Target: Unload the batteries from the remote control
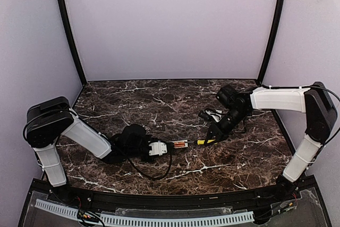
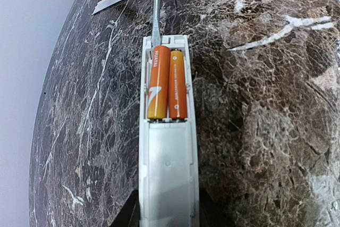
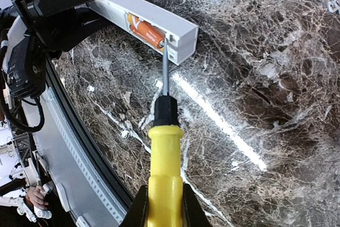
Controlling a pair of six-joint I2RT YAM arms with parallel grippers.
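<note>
R end effector w/ screwdriver

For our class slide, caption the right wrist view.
Yellow screwdriver tip at the end of the remote control, beside its exposed batteries.

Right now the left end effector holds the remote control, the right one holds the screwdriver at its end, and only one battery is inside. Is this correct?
Not quite: two batteries lie side by side in the remote control, as the left wrist view shows. The left end effector does hold it, and the right end effector holds the screwdriver at its end.
</note>
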